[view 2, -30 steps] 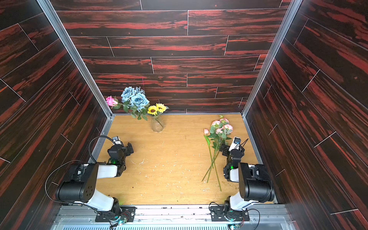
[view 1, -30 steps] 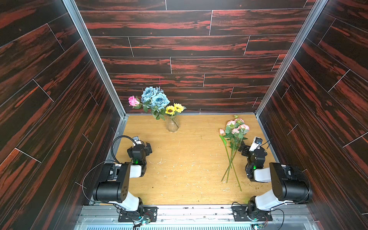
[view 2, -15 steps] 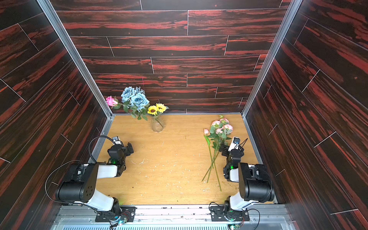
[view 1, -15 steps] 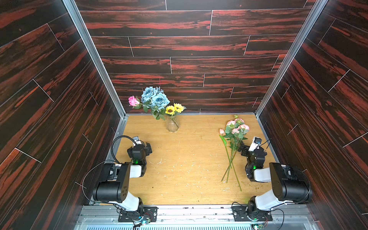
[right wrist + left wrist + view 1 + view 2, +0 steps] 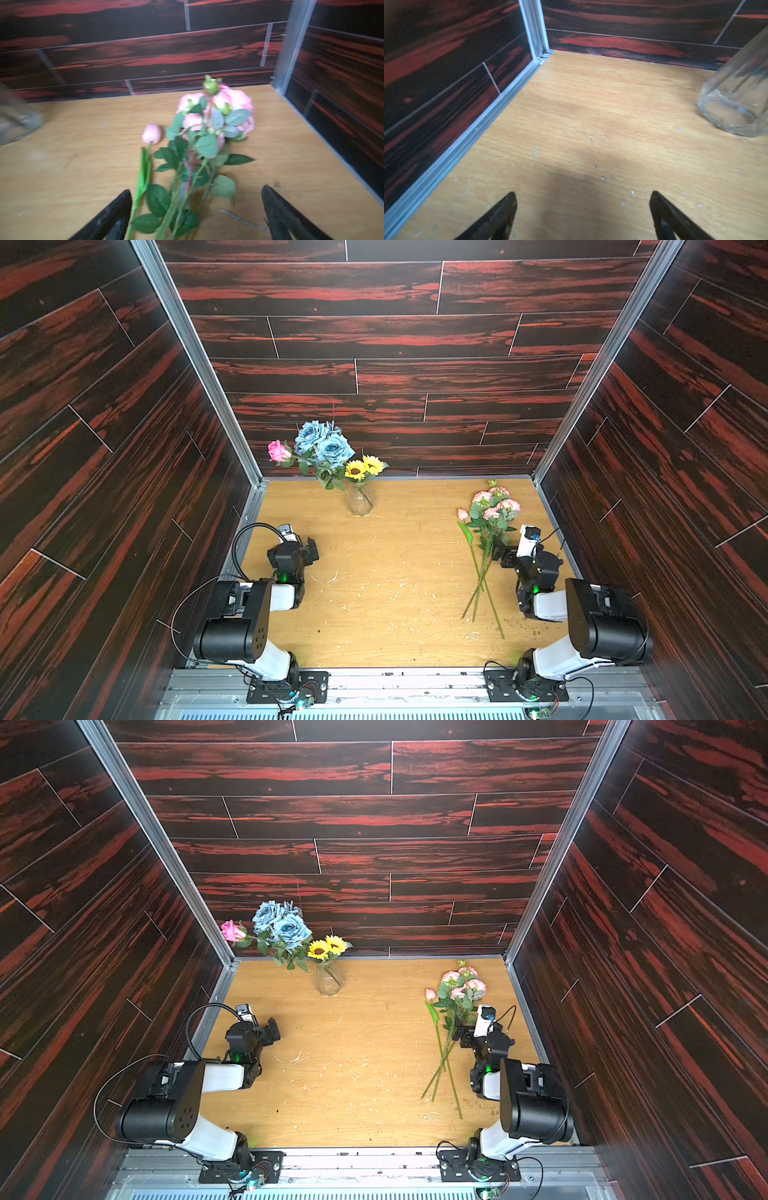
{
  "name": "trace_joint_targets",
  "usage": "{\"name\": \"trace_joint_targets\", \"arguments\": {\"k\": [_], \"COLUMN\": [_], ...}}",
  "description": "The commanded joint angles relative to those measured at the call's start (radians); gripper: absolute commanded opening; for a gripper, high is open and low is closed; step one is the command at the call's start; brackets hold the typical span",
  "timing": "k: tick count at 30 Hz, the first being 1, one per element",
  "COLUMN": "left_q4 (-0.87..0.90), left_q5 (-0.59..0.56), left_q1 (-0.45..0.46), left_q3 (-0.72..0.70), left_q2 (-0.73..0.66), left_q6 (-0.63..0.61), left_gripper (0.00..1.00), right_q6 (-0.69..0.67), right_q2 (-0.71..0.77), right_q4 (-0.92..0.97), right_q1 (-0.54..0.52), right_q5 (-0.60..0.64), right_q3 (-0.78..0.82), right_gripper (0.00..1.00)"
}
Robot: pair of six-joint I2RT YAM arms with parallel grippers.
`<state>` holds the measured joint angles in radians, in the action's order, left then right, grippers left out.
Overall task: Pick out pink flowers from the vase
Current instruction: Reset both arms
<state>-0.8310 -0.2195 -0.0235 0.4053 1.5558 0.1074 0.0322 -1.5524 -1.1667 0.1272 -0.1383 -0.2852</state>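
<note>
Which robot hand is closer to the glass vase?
Left. The left gripper sits open a short way in front of the vase, off to its left. The right gripper is farther, open at the pink flowers lying far to the vase's right.

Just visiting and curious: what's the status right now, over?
Left gripper open, empty; right gripper open, empty. Pale pink flowers lying on table by right gripper. One pink rose in the vase. Nothing blocking.
</note>
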Motion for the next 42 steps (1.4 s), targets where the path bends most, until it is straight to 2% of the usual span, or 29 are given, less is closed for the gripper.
{"name": "trace_joint_targets", "arguments": {"k": [1, 4, 20, 35, 36, 38, 39, 42], "left_q4": [0.004, 0.009, 0.015, 0.015, 0.016, 0.016, 0.016, 0.015], "left_q5": [0.052, -0.010, -0.011, -0.009, -0.009, -0.009, -0.009, -0.009], "left_q1": [-0.009, -0.008, -0.008, -0.009, -0.009, -0.009, -0.008, -0.009], "left_q3": [0.015, 0.017, 0.020, 0.019, 0.018, 0.018, 0.018, 0.020], "left_q2": [-0.018, -0.017, -0.017, -0.018, -0.017, -0.018, -0.017, -0.017], "left_q6": [-0.018, 0.003, 0.000, 0.000, -0.001, -0.001, -0.001, 0.000], "left_gripper": [1.00, 1.00, 1.00, 1.00, 1.00, 1.00, 1.00, 1.00], "right_q6": [-0.015, 0.057, 0.040, 0.040, 0.037, -0.025, -0.033, -0.005], "right_q2": [-0.002, 0.000, -0.011, -0.006, -0.005, -0.003, -0.002, -0.007], "right_q4": [-0.004, 0.031, 0.055, 0.047, 0.044, -0.034, -0.064, 0.010], "right_q1": [0.008, -0.012, -0.039, -0.038, -0.037, -0.022, -0.019, 0.004], "right_q5": [-0.108, 0.150, 0.190, 0.184, 0.155, -0.050, -0.092, -0.096], "right_q3": [0.001, -0.016, -0.036, -0.029, -0.027, 0.012, 0.029, -0.009], "right_gripper": [0.99, 0.99, 0.99, 0.99, 0.99, 0.99, 0.99, 0.99]}}
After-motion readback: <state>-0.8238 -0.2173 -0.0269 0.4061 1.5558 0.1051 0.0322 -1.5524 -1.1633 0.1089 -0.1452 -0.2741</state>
